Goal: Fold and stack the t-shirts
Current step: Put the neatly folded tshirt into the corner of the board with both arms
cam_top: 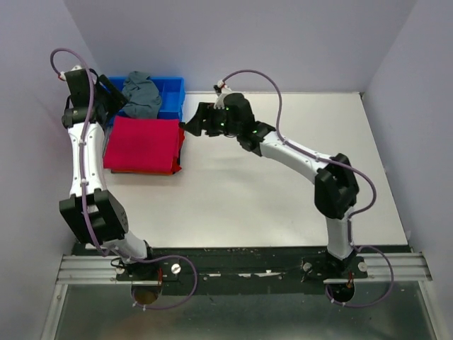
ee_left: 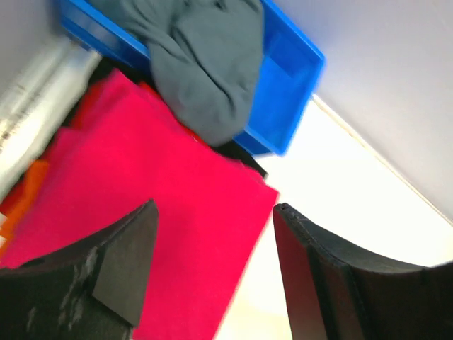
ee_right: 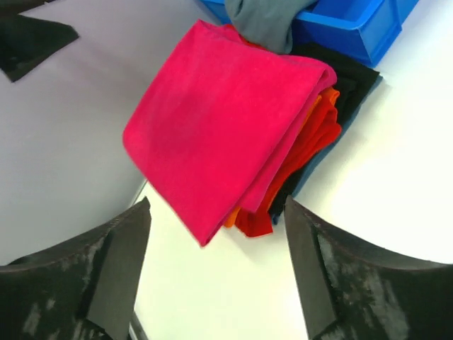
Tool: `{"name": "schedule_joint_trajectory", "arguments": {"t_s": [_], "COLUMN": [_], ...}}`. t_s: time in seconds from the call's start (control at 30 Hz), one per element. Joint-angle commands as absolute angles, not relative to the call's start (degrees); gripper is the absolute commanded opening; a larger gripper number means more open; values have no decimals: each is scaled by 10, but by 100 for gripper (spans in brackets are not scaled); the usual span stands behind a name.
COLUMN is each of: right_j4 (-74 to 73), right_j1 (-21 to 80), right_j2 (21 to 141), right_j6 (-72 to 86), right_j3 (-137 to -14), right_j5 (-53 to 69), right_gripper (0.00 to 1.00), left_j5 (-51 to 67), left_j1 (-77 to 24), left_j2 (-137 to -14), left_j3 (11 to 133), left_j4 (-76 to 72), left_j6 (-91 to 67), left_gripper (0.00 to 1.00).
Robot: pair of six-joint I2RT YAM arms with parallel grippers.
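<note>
A stack of folded t-shirts, a pink-red one [cam_top: 144,144] on top, lies at the table's far left; orange, red, black and blue layers [ee_right: 311,152] show at its edge. A grey t-shirt [cam_top: 141,94] lies bunched in the blue bin [cam_top: 172,98] behind the stack. My left gripper [cam_top: 106,95] is open and empty, above the stack's far left corner; the pink shirt [ee_left: 141,219] fills part of its view. My right gripper [cam_top: 190,126] is open and empty, just right of the stack, facing the pink shirt [ee_right: 219,113].
The blue bin [ee_right: 354,28] stands against the back wall, touching the stack. The left wall [cam_top: 28,142] is close beside the left arm. White table surface [cam_top: 283,191] spreads to the right and front of the stack.
</note>
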State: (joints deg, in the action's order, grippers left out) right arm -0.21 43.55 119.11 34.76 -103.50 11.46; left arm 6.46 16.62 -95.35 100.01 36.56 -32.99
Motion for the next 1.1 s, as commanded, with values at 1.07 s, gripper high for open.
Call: {"name": "schedule_joint_trajectory", "arguments": {"t_s": [1.07], "right_j4": [71], "right_j1": [384], "right_j2": [227], "right_j6": [214], "right_j3": [-130], "right_j5": [-222], "right_gripper": [100], "left_j5": [54], "left_j1": [-345], "left_j2": [-558], "left_j3": [224], "left_j4": [-278], "left_j6": [-274], "left_gripper": [99]}}
